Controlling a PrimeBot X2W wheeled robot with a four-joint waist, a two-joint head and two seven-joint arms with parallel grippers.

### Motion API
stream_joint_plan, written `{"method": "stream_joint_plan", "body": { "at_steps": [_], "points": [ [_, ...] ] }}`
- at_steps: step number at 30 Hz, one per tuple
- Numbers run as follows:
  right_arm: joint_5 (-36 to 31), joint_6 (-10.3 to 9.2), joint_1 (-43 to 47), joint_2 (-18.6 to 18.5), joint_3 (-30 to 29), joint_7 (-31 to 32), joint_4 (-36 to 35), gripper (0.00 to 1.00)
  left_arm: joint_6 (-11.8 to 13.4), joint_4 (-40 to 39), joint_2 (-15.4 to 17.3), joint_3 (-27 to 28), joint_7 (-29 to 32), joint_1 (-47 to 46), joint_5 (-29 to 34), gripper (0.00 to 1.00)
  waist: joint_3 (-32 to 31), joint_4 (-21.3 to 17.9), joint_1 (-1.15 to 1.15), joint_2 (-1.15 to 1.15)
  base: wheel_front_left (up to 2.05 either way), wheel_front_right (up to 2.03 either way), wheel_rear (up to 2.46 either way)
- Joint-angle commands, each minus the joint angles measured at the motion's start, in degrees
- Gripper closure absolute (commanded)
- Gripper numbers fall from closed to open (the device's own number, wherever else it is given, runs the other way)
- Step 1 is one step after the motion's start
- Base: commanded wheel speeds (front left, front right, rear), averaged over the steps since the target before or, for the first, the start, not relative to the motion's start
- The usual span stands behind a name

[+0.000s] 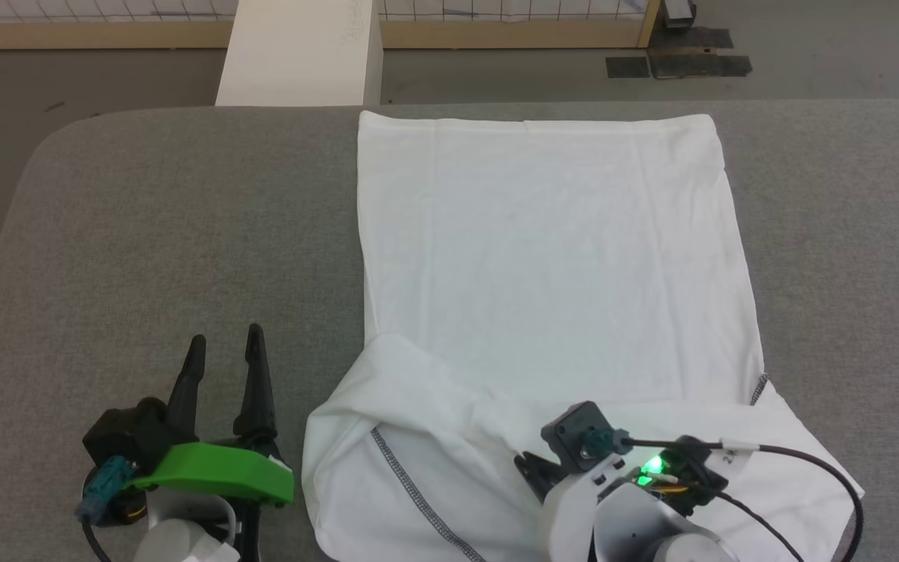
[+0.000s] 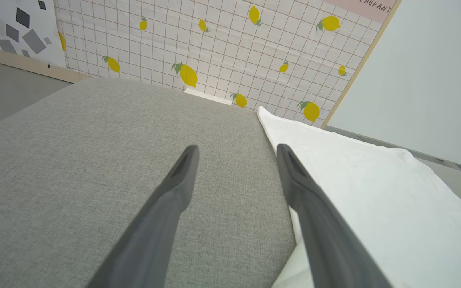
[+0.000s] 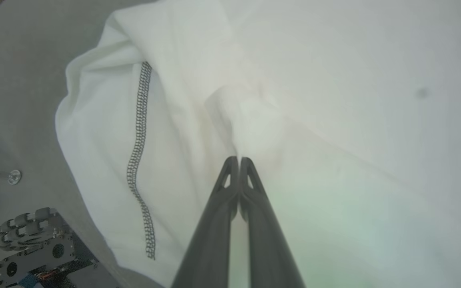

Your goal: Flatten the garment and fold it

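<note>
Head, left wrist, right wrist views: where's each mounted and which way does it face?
Head: robot's head, facing forward and down at the shirt on the grey table; left gripper lower left, right forearm lower right.
Left wrist: looks along its open fingers across the table to a lemon-print wall.
Right wrist: looks down along the right gripper, shut on a shirt fold.
Shared: head and right wrist both show the dark stitched seam.

Bare grey table (image 1: 145, 234) left of garment (image 1: 551, 250) — open passage; white box (image 1: 297, 51) beyond.
</note>
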Motion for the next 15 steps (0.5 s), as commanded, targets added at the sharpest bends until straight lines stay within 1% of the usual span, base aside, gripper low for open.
{"method": "stream_joint_plan", "body": {
  "at_steps": [1,3,4,5,6,10,13,15],
  "points": [
    [0.4,-0.09,-1.5,0.4,0.8,-0.7,1.8,1.0,0.1,-0.1,-0.2,-0.1,-0.3,-0.5,-0.1,0.0,0.3,0.3,0.0,0.0,0.0,0.0,0.0],
    [1.0,-0.09,-2.2,0.5,1.5,-0.8,4.5,1.0,0.3,-0.3,-0.2,-0.3,-0.3,-0.6,-0.2,0.0,0.5,0.4,0.0,0.0,0.0,0.0,0.0],
    [1.3,-0.09,-2.6,0.5,1.9,-1.0,5.6,0.93,0.4,-0.3,-0.2,-0.4,-0.3,-0.5,-0.2,0.0,0.5,0.4,0.0,0.0,0.0,0.0,0.0],
    [1.6,-0.09,-2.8,0.5,2.2,-1.1,6.2,0.8,0.4,-0.3,-0.2,-0.5,-0.3,-0.5,-0.2,0.0,0.5,0.4,0.0,0.0,0.0,0.0,0.0],
    [2.3,-0.09,-3.1,0.6,2.9,-1.1,6.8,0.0,0.5,-0.4,-0.2,-0.5,-0.3,-0.5,-0.3,0.0,0.5,0.4,0.0,0.0,0.0,0.0,0.0],
    [5.3,-0.09,-3.6,0.6,2.9,-2.1,5.5,0.0,0.8,-0.4,-0.2,-0.5,-0.3,0.0,-0.3,0.0,0.2,-0.1,0.0,0.0,0.0,0.0,0.0],
    [7.4,-0.09,-3.9,0.5,1.7,-5.1,1.2,0.0,0.9,-0.4,-0.2,-0.4,-0.3,0.2,-0.1,0.0,-0.1,-0.8,0.0,0.0,0.0,0.0,0.0],
    [7.9,-0.09,-3.7,0.5,-1.0,-8.0,-2.3,0.0,1.0,-0.5,-0.1,-0.5,-0.3,0.3,0.1,0.0,-0.3,-1.2,0.0,0.0,0.0,0.0,0.0]
  ]
}}
